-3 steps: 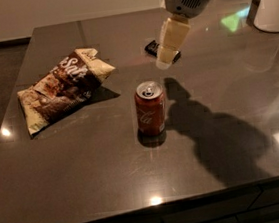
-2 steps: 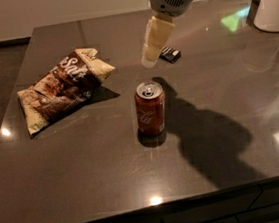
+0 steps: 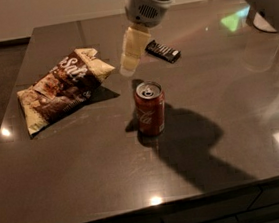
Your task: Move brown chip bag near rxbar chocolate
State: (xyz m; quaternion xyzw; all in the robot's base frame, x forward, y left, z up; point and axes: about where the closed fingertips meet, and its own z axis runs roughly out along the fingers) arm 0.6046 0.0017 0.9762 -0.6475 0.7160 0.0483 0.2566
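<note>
The brown chip bag (image 3: pixel 61 89) lies crinkled on the left part of the dark table, brown and cream with white lettering. The rxbar chocolate (image 3: pixel 163 51), a small flat black bar, lies at the back middle. My gripper (image 3: pixel 129 59) hangs above the table between them, just right of the bag's right corner and left of the bar, with its cream fingers (image 3: pixel 131 51) pointing down. It holds nothing that I can see.
A red-brown soda can (image 3: pixel 149 108) stands upright in front of the gripper. The dark table (image 3: pixel 86 170) has its front edge near the bottom. A white object (image 3: pixel 265 21) sits at the far right edge.
My gripper has moved left, from over the rxbar chocolate toward the chip bag; the bar, hidden before, is now uncovered. The bag and can have not moved.
</note>
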